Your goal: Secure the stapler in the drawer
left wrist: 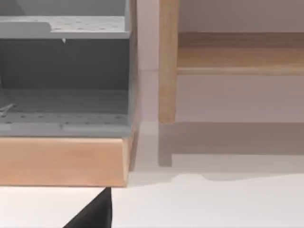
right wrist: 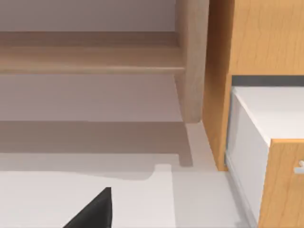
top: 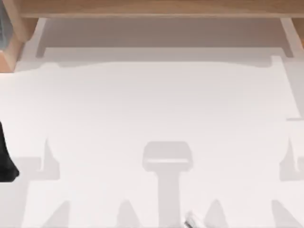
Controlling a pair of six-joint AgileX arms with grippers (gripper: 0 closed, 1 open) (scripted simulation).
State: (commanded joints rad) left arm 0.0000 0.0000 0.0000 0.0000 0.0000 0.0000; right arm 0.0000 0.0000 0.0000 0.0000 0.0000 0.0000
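White tabletop (top: pixel 152 118) lies before the light wood furniture (top: pixel 156 7), and the drawer (top: pixel 161 53) stands pulled out at the right wrist view's right edge, its floor bare. I judge the opening done, with placing the stapler and closing left. Whether my left hand (left wrist: pixel 95 213) and right hand (right wrist: pixel 95 211) are spread or pressed together, I cannot tell.
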